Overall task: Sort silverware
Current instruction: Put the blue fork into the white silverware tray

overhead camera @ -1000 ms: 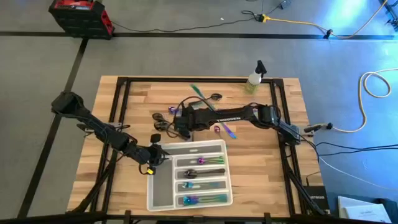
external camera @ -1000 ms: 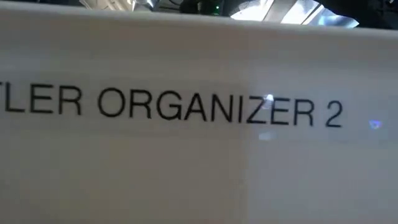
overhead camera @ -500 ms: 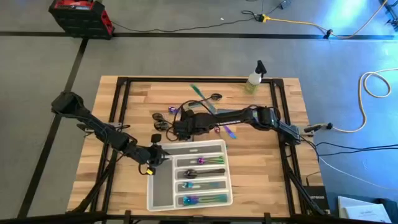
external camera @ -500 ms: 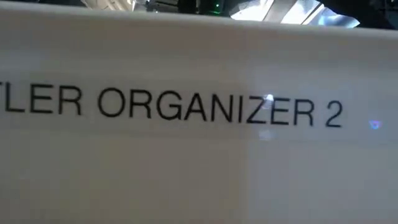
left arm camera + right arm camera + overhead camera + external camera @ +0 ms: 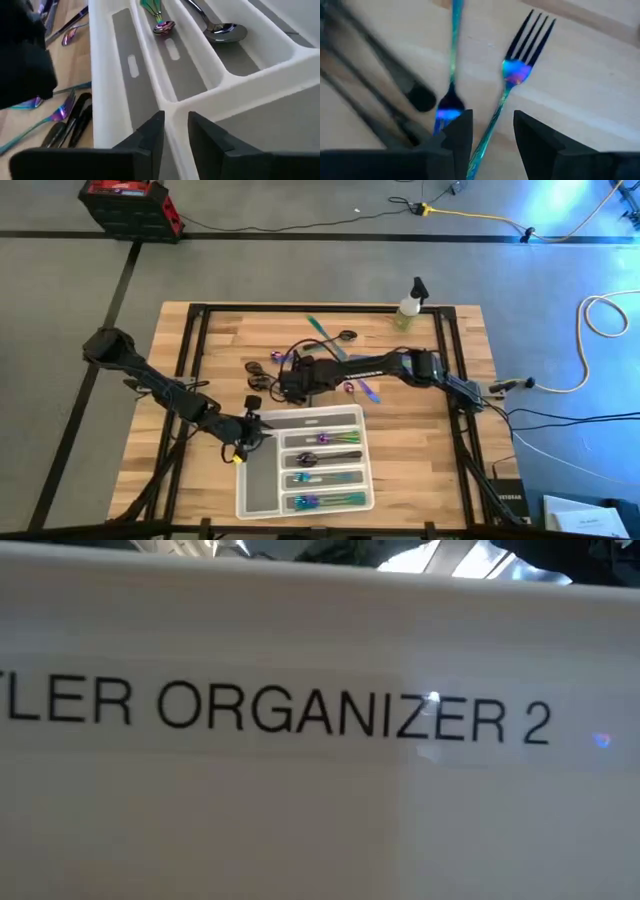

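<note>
My right pincer [image 5: 490, 137], fingers parted, hovers low over the loose silverware on the surface [image 5: 440, 440], an iridescent fork [image 5: 512, 95] running lengthwise between them, tines pointing away. My left pincer [image 5: 172, 135], narrowly open, straddles the tray [image 5: 280, 75] wall.

Two dark, near-black jointed arms; the left gripper [image 5: 243, 442] seems to carry a small yellow tag

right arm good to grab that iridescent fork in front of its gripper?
Probably yes. The right gripper is open, the iridescent fork lies flat on the bare table, its handle between the fingers, nothing on top.
</note>
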Robot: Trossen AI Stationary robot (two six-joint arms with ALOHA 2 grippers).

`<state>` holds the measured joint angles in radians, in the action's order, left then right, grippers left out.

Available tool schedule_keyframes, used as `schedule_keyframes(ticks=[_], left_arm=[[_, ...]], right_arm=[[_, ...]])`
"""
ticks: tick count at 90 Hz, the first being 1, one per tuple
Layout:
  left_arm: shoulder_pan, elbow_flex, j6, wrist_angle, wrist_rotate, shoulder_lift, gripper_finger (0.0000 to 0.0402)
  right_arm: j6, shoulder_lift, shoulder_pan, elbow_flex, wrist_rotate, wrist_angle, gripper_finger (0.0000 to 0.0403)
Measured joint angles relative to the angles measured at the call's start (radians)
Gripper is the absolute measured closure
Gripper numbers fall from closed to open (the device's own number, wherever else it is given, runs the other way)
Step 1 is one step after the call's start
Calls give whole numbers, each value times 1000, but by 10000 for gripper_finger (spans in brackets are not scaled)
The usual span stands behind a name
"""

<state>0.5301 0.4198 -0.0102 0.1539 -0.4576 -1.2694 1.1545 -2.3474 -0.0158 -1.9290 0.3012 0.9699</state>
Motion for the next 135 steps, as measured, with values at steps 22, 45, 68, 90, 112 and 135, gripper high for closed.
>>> schedule_keyframes(ticks=[22,45,68,90,112,135], left_arm=[[-1,0,-68,0,0,0,330],[-1,0,-94,-1,0,0,330],[-1,0,-72,-9,0,0,330],[-1,0,-62,-9,-2,0,330],[-1,0,-57,-17,-2,0,330],[-1,0,-58,-17,-2,0,330]], right_arm=[[25,0,-14,37,-32,-45,276],[56,0,-39,79,-27,-82,276],[48,-1,-39,92,-6,-98,326],[35,-11,-35,91,10,-109,375],[-91,-14,-36,80,1,-104,398],[-213,-19,-38,-23,-43,-59,402]])
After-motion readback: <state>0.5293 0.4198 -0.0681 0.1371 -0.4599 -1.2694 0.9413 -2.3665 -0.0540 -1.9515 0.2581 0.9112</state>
